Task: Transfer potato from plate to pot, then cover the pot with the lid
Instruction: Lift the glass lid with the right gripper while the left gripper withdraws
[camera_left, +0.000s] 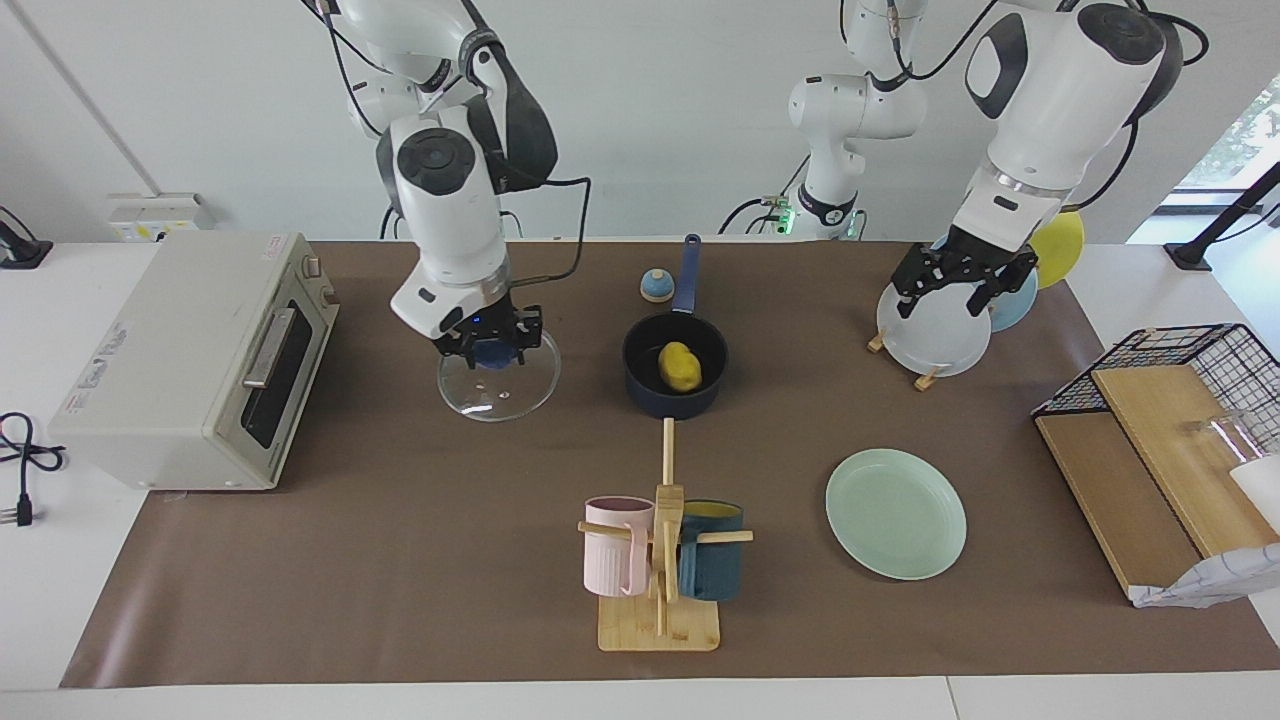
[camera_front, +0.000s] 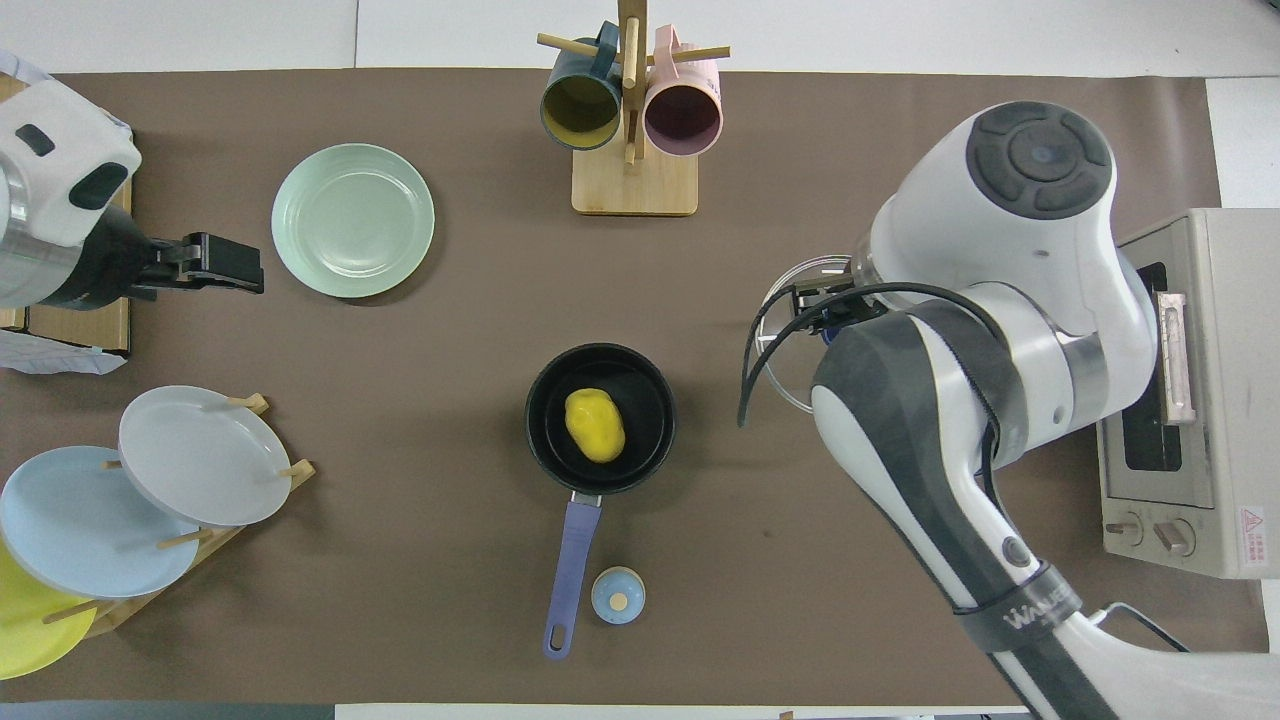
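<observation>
The yellow potato (camera_left: 680, 367) (camera_front: 595, 425) lies inside the navy pot (camera_left: 668, 404) (camera_front: 538, 420) at mid-table, with the pot's handle pointing toward the robots. The mint-green plate (camera_left: 895, 513) (camera_front: 353, 220) is bare, farther from the robots, toward the left arm's end. The glass lid (camera_left: 505, 385) (camera_front: 785, 300) hangs beside the pot toward the right arm's end. My right gripper (camera_left: 490, 352) is shut on the lid's blue knob. My left gripper (camera_left: 945, 300) (camera_front: 250, 270) is open and empty, raised near the plate rack.
A toaster oven (camera_left: 190, 360) (camera_front: 1190, 400) stands at the right arm's end. A mug rack (camera_left: 665, 560) (camera_front: 630, 110) stands farther from the robots than the pot. A small bell (camera_left: 656, 286) (camera_front: 618, 595) sits by the pot handle. The plate rack (camera_left: 935, 335) (camera_front: 205, 455) and a wire basket (camera_left: 1180, 360) are at the left arm's end.
</observation>
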